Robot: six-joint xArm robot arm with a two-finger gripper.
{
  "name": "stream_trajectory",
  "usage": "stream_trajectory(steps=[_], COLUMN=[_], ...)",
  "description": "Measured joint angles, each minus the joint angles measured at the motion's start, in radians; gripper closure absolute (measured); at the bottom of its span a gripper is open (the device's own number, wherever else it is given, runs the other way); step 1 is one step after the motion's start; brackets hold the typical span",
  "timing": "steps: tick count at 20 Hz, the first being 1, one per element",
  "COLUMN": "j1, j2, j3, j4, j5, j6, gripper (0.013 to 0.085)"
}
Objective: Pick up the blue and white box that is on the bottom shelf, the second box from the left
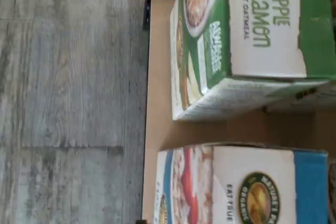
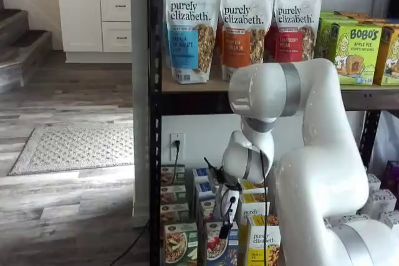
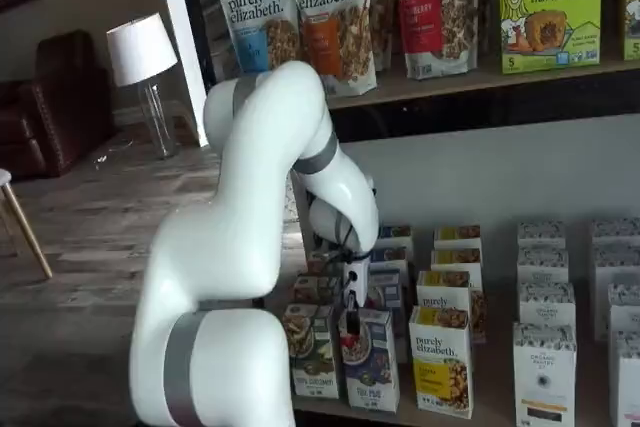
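Observation:
The blue and white box (image 3: pixel 368 359) stands at the front of its row on the bottom shelf (image 3: pixel 495 399), between a green-fronted carton (image 3: pixel 312 349) and a yellow and white carton (image 3: pixel 440 359). In both shelf views my gripper (image 3: pixel 352 325) hangs from the white arm just above this box's top front edge, with nothing between its black fingers. They appear open. In a shelf view the gripper (image 2: pixel 224 225) hides part of the blue and white box (image 2: pixel 218 248). The wrist view shows the blue and white box's (image 1: pixel 247 187) top close up, beside the green apple cinnamon carton (image 1: pixel 252 40).
More cartons stand in rows behind the front ones, and white boxes (image 3: pixel 545 367) fill the right of the bottom shelf. Granola bags (image 2: pixel 243 26) and green Bobo's boxes (image 2: pixel 355 45) line the shelf above. Grey wood floor (image 1: pixel 68 77) lies beyond the shelf's front edge.

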Motion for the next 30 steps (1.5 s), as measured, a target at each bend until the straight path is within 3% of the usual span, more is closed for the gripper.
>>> stream_trajectory(steps=[13, 18, 30], j1=[-0.019, -0.019, -0.011], j2=[0.109, 0.132, 0.149], j3=[-0.13, -0.163, -0.175], j4=[-0.088, -0.137, -0.18], j5=[0.041, 0.081, 0.079], j6=[0.061, 0.106, 0.149], gripper=[0.013, 0.013, 0.013])
